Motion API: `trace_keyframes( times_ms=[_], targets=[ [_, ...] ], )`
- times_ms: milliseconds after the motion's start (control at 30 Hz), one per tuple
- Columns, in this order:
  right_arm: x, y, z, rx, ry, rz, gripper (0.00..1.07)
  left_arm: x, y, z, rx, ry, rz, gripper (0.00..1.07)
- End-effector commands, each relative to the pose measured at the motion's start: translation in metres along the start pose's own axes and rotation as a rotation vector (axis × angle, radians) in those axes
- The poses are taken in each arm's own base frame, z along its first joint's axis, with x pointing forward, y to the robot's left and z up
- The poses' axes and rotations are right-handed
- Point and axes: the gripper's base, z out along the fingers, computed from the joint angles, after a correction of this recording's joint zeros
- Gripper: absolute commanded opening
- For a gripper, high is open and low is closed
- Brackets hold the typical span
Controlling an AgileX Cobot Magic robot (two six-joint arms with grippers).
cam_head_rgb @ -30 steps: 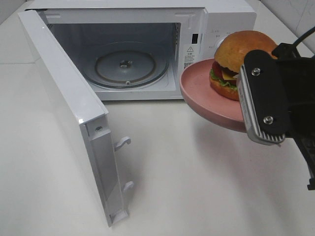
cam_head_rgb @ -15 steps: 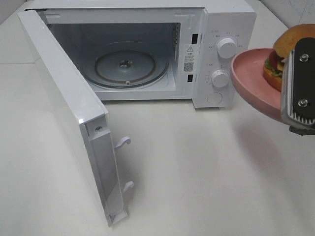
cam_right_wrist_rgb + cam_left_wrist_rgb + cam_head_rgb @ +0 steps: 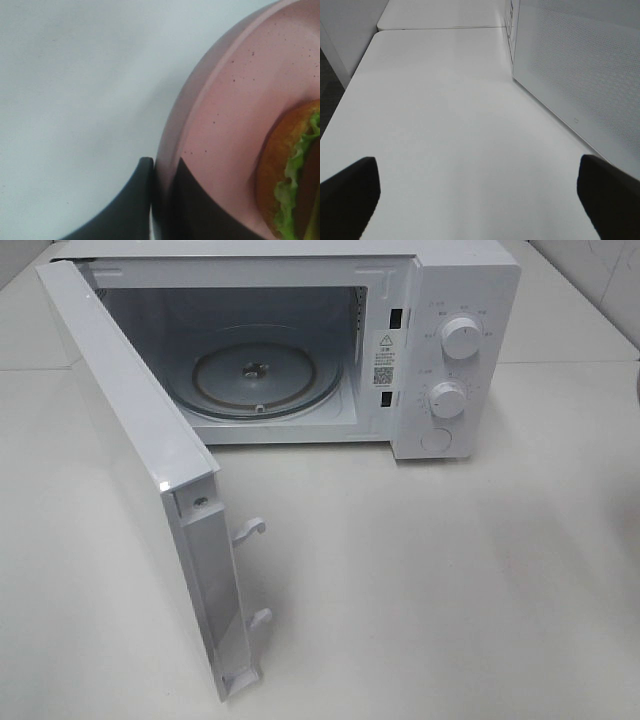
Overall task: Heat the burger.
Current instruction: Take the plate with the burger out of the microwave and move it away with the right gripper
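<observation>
A second ago the pink plate with the burger hung just in front of the microwave's control panel, gripped at its rim by the right gripper. Half a second ago it had slid to the right edge of the high view. Now it is gone from that view altogether: the overhead camera shows only the microwave, its door swung wide open toward the near left, the glass turntable bare inside, and the white table in front.

The plate has not been put down. In the right wrist view the right gripper is clamped on the rim of the pink plate, one dark finger on each side of the rim, and the burger sits on the plate with its bun and green lettuce showing. The table surface lies below it; the plate does not touch it.

The left gripper hangs with its jaws spread wide and nothing between them, over bare table to the left of the open door.

So the burger has moved away from the oven rather than into it. The heating step is already over; the plate probably needs to be set down on the table to the right of the microwave and let go.
</observation>
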Motion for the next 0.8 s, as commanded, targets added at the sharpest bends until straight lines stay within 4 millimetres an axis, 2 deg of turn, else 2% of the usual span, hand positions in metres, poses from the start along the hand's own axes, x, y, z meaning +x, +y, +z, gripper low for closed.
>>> trace_keyframes(
  times_ms=[33,233,300,433,500,533,800],
  targets=[
    [0.003,-0.011,0.001,0.082,0.023,0.011,0.01,0.001,-0.001,-0.002,0.003,-0.024,-0.007,1.03],
    [0.007,-0.015,0.009,0.116,0.111,0.083,0.01,0.001,-0.001,-0.002,0.003,-0.024,-0.007,1.03],
    [0.006,-0.013,0.020,0.106,0.179,0.101,0.01,0.001,-0.001,-0.002,0.003,-0.024,-0.007,1.03],
    [0.003,-0.012,0.031,0.096,0.200,0.134,0.01,0.001,-0.001,-0.002,0.003,-0.024,-0.007,1.03],
    [0.004,-0.015,0.045,0.085,0.233,0.198,0.01,0.001,-0.001,-0.002,0.003,-0.024,-0.007,1.03],
    [0.004,-0.015,0.045,0.085,0.233,0.198,0.01,0.001,-0.001,-0.002,0.003,-0.024,-0.007,1.03],
    [0.014,-0.024,0.088,0.041,0.310,0.311,0.02,0.001,-0.001,-0.002,0.003,-0.024,-0.007,1.03]
  ],
)
